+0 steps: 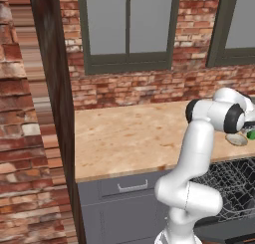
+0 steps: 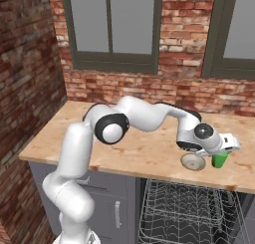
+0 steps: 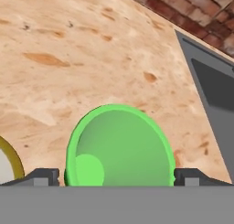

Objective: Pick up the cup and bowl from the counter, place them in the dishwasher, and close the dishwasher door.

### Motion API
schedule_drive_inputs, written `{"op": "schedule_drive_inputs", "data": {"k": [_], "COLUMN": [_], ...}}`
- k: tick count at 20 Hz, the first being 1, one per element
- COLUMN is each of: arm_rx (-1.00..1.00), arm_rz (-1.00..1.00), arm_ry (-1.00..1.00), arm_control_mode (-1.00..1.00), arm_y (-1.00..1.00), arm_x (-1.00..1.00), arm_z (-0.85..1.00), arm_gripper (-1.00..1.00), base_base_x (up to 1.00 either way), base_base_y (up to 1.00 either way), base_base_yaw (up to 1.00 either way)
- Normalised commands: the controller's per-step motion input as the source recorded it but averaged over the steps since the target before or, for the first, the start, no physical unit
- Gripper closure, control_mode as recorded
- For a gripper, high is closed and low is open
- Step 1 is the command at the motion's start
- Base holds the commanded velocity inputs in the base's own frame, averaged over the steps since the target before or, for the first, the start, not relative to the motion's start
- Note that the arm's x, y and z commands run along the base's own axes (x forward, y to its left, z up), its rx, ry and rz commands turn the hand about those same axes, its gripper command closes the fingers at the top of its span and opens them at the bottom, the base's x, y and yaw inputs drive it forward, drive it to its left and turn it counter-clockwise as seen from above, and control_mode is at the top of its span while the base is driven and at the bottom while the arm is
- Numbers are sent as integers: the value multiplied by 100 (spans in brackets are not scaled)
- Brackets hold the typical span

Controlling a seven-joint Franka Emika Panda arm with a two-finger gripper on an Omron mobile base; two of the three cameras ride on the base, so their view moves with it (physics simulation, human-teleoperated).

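The green cup (image 3: 119,147) stands upright on the tan counter (image 3: 68,58), its open mouth facing the hand camera. My gripper (image 3: 119,175) is open and just above it, one fingertip on each side of the rim and neither touching. From the right base view the cup (image 2: 218,160) sits near the counter's front edge, under the hand (image 2: 225,144). The pale bowl (image 2: 192,162) rests right beside the cup, on its left. The left base view has the bowl (image 1: 236,139) and a sliver of the cup (image 1: 252,134) at the right edge. The dishwasher's wire rack (image 2: 184,213) shows below the counter.
A brick wall with dark-framed windows (image 2: 112,29) runs behind the counter (image 1: 124,138). A grey drawer with a silver handle (image 1: 132,186) sits left of the rack (image 1: 234,183). A dark post (image 1: 52,88) stands at the counter's left end. A grey panel (image 3: 215,95) lies beyond the cup.
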Motion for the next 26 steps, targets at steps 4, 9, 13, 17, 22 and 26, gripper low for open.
{"op": "schedule_drive_inputs", "data": {"k": [4, 9, 13, 17, 22, 26], "arm_rx": [0, 0, 0, 0, 0, 0], "arm_rz": [0, 0, 0, 0, 0, 0], "arm_ry": [0, 0, 0, 0, 0, 0], "arm_control_mode": [-100, -100, -100, -100, -100, -100], "arm_y": [0, 0, 0, 0, 0, 0], "arm_x": [19, 31, 31, 39, 25, 2], "arm_z": [-24, -40, -28, -26, -28, -28], "arm_gripper": [-100, -100, -100, -100, 100, 100], "base_base_x": [0, 0, 0, 0, 0, 0], "base_base_y": [0, 0, 0, 0, 0, 0], "base_base_yaw": [0, 0, 0, 0, 0, 0]}}
